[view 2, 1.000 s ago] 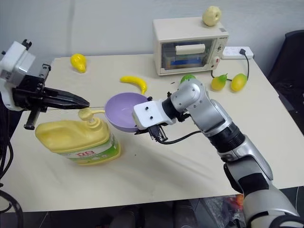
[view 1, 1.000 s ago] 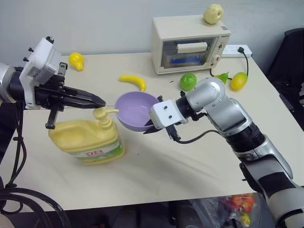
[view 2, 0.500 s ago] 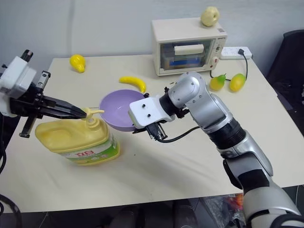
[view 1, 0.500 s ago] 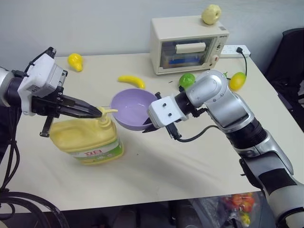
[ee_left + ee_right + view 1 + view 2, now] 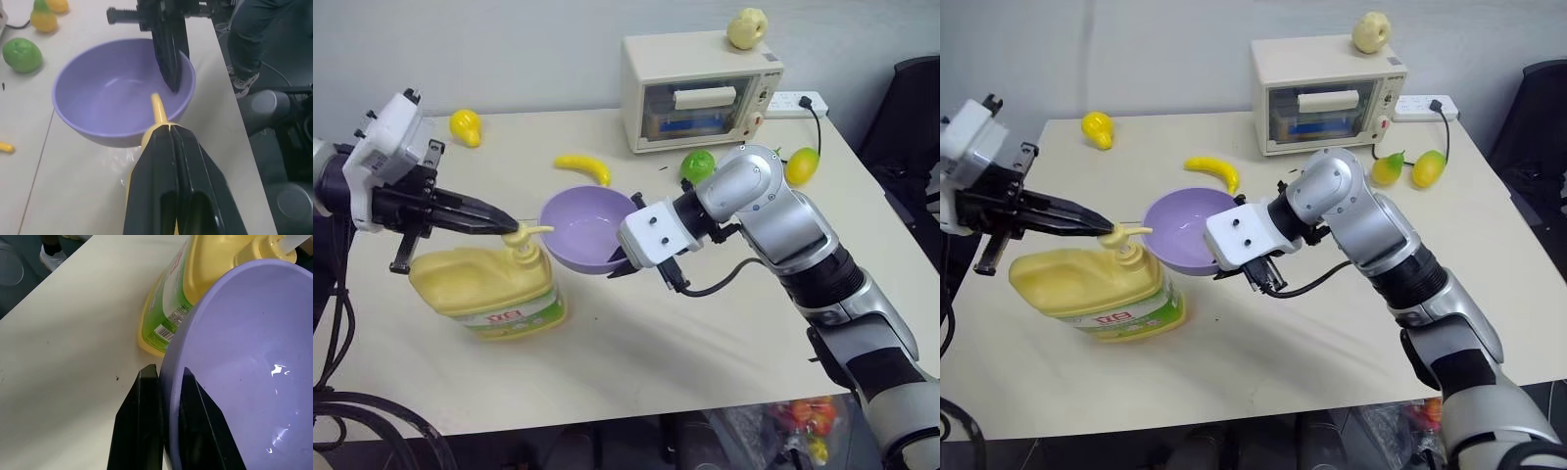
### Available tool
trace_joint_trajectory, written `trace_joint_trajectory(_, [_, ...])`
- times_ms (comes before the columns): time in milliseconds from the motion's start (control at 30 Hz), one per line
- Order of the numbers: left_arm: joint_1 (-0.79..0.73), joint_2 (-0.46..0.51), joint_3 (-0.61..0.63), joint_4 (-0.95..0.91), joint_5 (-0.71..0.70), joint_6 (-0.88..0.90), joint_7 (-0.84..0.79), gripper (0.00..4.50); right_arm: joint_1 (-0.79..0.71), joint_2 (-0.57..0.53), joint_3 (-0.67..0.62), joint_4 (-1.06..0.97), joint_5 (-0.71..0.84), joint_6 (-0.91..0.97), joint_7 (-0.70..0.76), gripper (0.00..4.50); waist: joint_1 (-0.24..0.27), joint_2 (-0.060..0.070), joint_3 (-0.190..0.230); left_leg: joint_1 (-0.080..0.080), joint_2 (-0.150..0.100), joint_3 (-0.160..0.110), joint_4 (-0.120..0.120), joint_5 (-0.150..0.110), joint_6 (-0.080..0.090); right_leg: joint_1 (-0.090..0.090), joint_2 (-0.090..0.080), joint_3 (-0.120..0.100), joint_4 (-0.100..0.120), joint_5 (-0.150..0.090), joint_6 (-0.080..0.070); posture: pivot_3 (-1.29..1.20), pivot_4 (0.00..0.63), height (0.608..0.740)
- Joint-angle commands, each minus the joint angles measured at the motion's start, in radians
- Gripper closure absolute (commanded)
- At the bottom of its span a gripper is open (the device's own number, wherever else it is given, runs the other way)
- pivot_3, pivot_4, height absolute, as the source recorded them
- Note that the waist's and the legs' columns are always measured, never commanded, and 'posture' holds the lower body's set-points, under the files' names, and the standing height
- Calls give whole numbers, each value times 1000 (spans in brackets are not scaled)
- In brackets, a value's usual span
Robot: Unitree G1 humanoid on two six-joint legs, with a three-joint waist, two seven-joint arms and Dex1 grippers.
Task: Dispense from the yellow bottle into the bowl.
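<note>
The yellow bottle stands on the table at the left, its pump nozzle reaching over the rim of the lavender bowl. My left gripper is shut, with its closed tips lying on top of the pump head. My right gripper is shut on the bowl's near rim, one finger inside and one outside, and holds the bowl tilted just right of the bottle. In the right wrist view the bowl sits in front of the bottle.
A cream toaster oven stands at the back with a yellow fruit on top. A banana, a yellow fruit, a green fruit and a yellow-green fruit lie on the table. A power strip lies at the back right.
My left gripper's closed tips have sunk slightly, from just above the pump head onto it. The right gripper keeps the bowl in about the same place.
</note>
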Motion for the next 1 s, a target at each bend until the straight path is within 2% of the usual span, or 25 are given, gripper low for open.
trace_joint_trajectory(33, [22,24,1,-27,34,-27,-15,4459,-27,0,-3,-18,6,-25,16,4500,1,0,0,0,0,0,0,0,0,0,0,0,0,0,0,0,150,740])
trace_joint_trajectory(367, [64,8,-68,-38,108,-111,-6,4459,-34,3,9,-28,8,-44,35,4500,4,0,0,1,0,0,0,0,0,1,0,0,1,0,0,0,150,740])
trace_joint_trajectory(1000, [114,-6,-103,-27,124,-114,-7,4459,-40,14,18,-35,10,-39,35,4500,5,4,-3,5,0,2,0,0,0,2,0,1,3,0,-1,0,150,740])
